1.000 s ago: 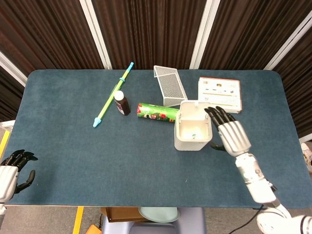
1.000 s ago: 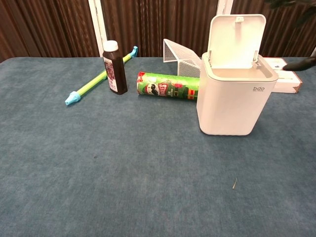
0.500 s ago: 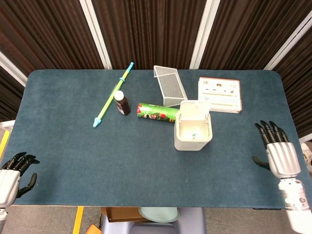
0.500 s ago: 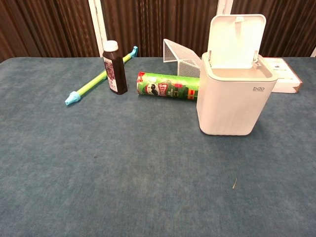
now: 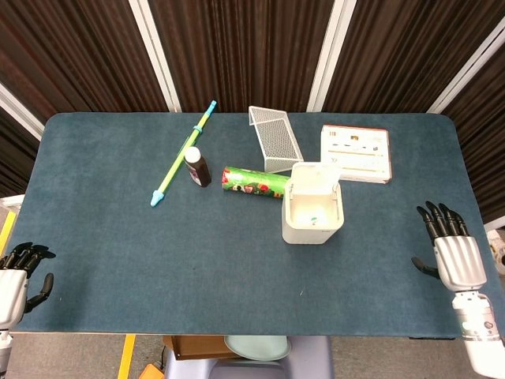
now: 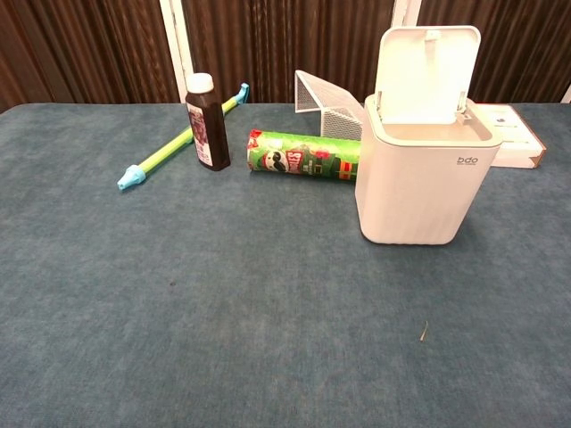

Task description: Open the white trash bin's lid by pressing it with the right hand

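The white trash bin (image 5: 313,215) (image 6: 423,178) stands right of the table's middle with its lid (image 6: 425,61) tipped up and standing upright at the back, the inside showing. My right hand (image 5: 450,246) is at the table's right front edge, well away from the bin, fingers straight and apart, holding nothing. My left hand (image 5: 16,280) is at the front left corner, fingers loosely apart and empty. Neither hand shows in the chest view.
A green snack tube (image 5: 255,182) lies just left of the bin. A dark bottle (image 5: 196,166), a green-blue pen-like stick (image 5: 184,152), a white mesh rack (image 5: 273,139) and a flat box (image 5: 356,153) sit behind.
My right hand has pulled back from the bin's right side to the table's right front edge. The lid stays up. The left hand has barely shifted.
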